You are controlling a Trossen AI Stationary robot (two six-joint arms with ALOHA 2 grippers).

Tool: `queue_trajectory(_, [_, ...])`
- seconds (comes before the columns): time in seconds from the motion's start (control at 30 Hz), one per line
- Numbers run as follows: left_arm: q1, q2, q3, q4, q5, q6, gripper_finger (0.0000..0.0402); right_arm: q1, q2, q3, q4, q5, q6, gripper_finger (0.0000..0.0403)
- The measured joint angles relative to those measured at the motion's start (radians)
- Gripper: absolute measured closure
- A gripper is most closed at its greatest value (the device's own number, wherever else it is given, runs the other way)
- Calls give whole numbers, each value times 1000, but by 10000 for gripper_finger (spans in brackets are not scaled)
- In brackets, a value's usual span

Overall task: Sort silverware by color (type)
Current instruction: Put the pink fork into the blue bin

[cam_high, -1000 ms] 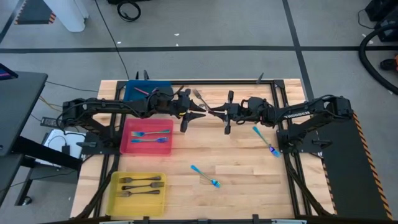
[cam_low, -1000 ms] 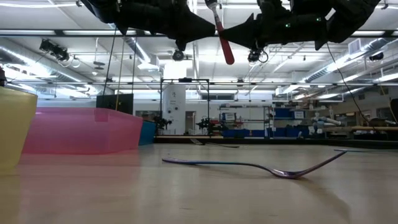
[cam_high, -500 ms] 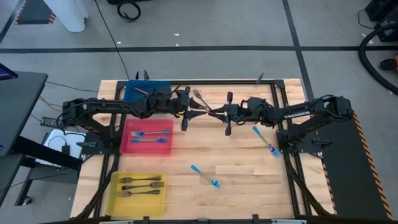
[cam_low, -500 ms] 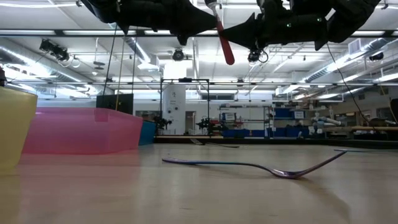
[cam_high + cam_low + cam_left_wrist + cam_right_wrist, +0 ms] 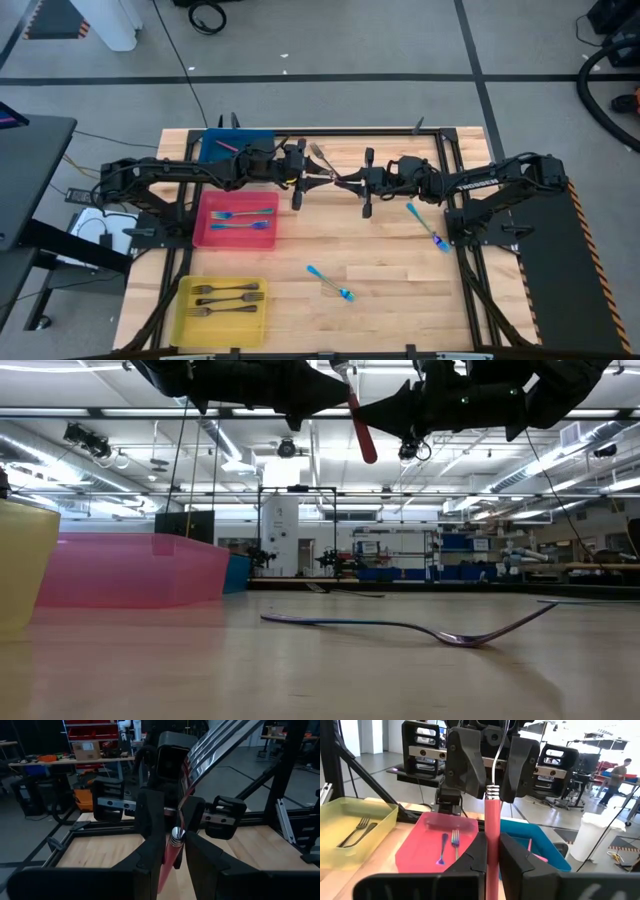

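Note:
A fork with a red handle (image 5: 335,177) is held high above the table's far middle, between my two grippers. My right gripper (image 5: 353,182) is shut on its handle. My left gripper (image 5: 312,180) faces it from the table's left, part open around the ribbed collar. The tines (image 5: 220,740) point up and away. The handle's free end (image 5: 365,452) slants down. Two blue-handled forks (image 5: 330,282) (image 5: 428,228) lie flat on the table. My left gripper is part open around the fork at the ribbed metal collar (image 5: 177,836) where the handle meets the neck. One finger is on each side, coming level from the table's left. My right gripper pinches the red handle (image 5: 492,827) just below the collar between its two fingers (image 5: 476,857). It comes level from the table's right. The fork is clear of the table, tilted, tines up.
A blue bin (image 5: 215,146) with a red-handled fork stands at the far left. In front of it is a pink bin (image 5: 205,235) with blue-handled forks. A yellow bin (image 5: 185,310) with dark forks stands near the front edge. Bare wood lies right of the bins.
My left gripper's fingers have risen a little around the fork's collar. The fork and my right gripper have kept still.

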Motion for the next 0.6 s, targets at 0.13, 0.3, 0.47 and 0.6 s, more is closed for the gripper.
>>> queue_trajectory(0.13, [0, 0, 0, 0, 0, 0, 308, 0, 6, 0, 5, -4, 0, 372])
queue_trajectory(0.3, [0, 0, 0, 0, 0, 3, 308, 0, 10, 0, 7, -5, 4, 372])
queue_trajectory(0.47, [0, 0, 0, 2, 9, 3, 308, 0, 10, 5, 5, -5, 8, 372])
queue_trajectory(0.6, [1, 0, 0, 2, 60, 2, 308, 0, 10, 6, 6, -10, 8, 372])
